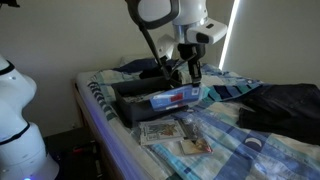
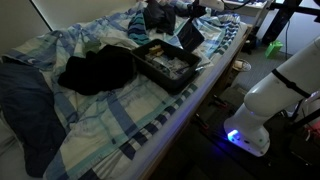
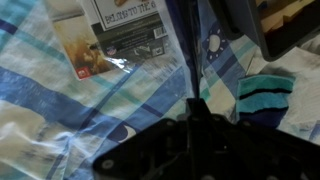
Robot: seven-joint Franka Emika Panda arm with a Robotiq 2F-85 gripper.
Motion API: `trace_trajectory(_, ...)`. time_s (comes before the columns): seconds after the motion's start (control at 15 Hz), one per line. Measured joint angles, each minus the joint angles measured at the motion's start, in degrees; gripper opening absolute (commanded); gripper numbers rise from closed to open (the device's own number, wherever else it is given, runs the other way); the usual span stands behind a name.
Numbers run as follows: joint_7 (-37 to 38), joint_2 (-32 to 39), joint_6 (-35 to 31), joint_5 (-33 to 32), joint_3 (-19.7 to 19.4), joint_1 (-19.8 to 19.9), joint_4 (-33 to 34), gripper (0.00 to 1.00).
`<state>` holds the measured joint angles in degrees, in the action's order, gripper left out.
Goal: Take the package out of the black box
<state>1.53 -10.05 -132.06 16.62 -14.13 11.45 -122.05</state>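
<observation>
The black box [image 1: 128,97] lies on the plaid bed, and also shows in an exterior view [image 2: 165,62] and at the top right of the wrist view [image 3: 272,28]. My gripper [image 1: 188,73] is shut on the top edge of the package [image 1: 172,98]. The package hangs tilted, its glossy pale face with a red mark turned outward. In an exterior view [image 2: 190,36] it is a dark navy slab under the gripper [image 2: 193,14], above the box's far end. In the wrist view the package is a thin dark edge [image 3: 185,50] rising from between the fingers [image 3: 188,110].
A pale printed sheet [image 1: 160,130] [image 3: 125,25] and a small orange-tan packet [image 1: 195,146] [image 3: 85,58] lie on the blanket near the box. A dark rumpled cloth [image 2: 95,70] lies beside the box. A teal striped sock [image 3: 265,100] lies close by. The bed edge [image 2: 190,110] is close.
</observation>
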Motion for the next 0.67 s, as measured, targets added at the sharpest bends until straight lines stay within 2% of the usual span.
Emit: trace_trajectory(0.67,-9.9,6.0,5.2,3.2,-5.0,2.3,2.7,0.0)
